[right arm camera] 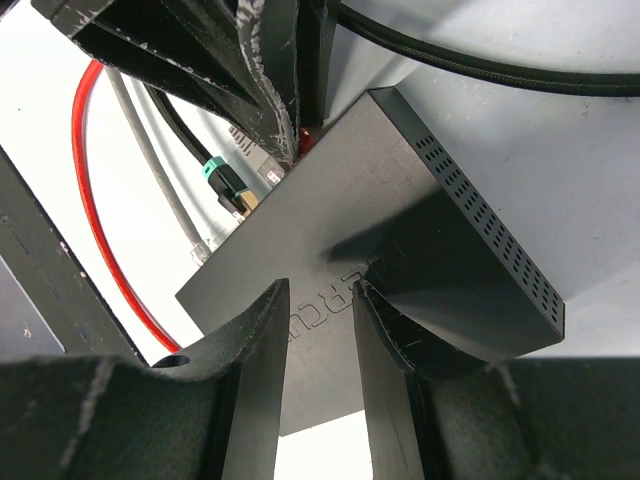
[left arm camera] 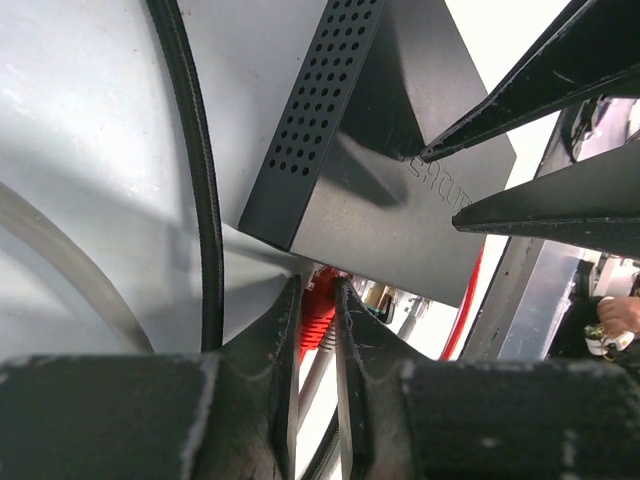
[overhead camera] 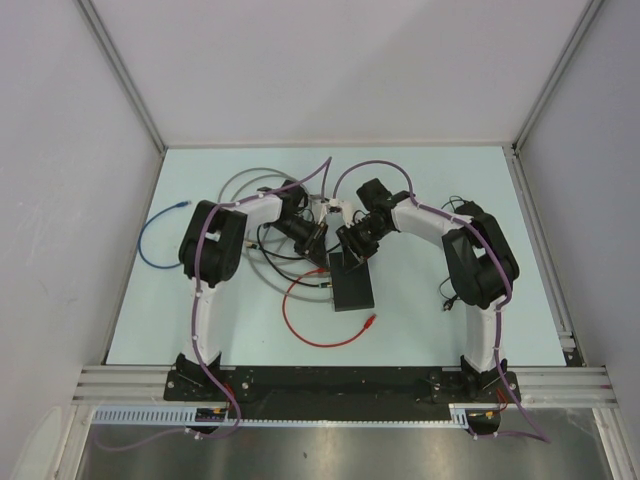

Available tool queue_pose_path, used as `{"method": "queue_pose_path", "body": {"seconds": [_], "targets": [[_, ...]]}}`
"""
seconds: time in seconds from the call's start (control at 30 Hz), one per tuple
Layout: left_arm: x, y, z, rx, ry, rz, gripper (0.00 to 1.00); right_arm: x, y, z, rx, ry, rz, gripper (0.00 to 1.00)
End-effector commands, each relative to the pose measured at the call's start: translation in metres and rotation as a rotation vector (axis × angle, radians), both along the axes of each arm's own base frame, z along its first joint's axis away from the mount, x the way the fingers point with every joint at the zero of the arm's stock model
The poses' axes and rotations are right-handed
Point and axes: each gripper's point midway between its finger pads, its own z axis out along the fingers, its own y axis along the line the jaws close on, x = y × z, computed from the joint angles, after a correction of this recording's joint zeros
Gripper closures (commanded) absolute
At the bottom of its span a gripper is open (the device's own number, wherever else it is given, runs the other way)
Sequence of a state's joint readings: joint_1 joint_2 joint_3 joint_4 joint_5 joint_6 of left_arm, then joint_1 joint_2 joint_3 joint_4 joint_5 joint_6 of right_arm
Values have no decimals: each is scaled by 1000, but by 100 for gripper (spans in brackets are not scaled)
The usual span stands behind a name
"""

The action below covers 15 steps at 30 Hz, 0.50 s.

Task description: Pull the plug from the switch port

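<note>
Finding: the small flat matte-black rectangular switch (overhead camera: 352,288) lies near the middle of the pale desk (overhead camera: 450,180), slightly toward the near edge and between the two arms.

The left gripper (left arm camera: 316,289) has its fingers closed tight on the small red plug (left arm camera: 318,314), which is seated in the socket edge of the switch. The right gripper (right arm camera: 320,293) has its fingers a little apart and holds nothing. Its tips bear down on the top face of the switch, beside the printed logo.

We judge the step in hand to be the extraction itself. To do it well, we advise a straight pull along the socket axis, away from the switch, with the right arm pressing down so that the box neither slides nor tips. We cannot tell whether the plug's latch is depressed. If it is not, the box may drag along.

Obstructions: a green-and-black plug (right arm camera: 225,182) and a grey cable (right arm camera: 160,170) sit just beside the red plug on the same edge, and the thin red cable (right arm camera: 80,170) loops toward the near edge. A black cable (left arm camera: 205,200) runs close by the left fingers and could snag. A blue cable (overhead camera: 142,240) lies well apart, near the left edge.
</note>
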<state>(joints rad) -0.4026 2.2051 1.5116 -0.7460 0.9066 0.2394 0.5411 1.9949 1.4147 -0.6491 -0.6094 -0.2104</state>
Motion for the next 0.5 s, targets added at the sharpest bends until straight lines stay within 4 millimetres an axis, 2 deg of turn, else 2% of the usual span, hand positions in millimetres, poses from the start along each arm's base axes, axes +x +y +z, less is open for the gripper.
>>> {"method": "queue_pose_path", "body": {"seconds": [0.0,0.03,0.13,0.2,0.37,0.47], "targets": [[0,14,-25,119,-38,-60,100,-9,-20,-41,-142,15,12,62],[10,12,-22,121,-59,-58,100,-10,-19,-41,-140,14,13,62],[17,14,-20,113,-40,-37,100,-10,-20,-40,-141,15,15,62],[15,14,-19,106,-34,-34,100,-10,-19,-40,-140,13,16,62],[-16,12,-24,84,21,-49,100,-11,-19,-41,-141,17,15,62],[-18,14,-28,95,16,-64,100,-10,-19,-41,-141,15,15,62]]}}
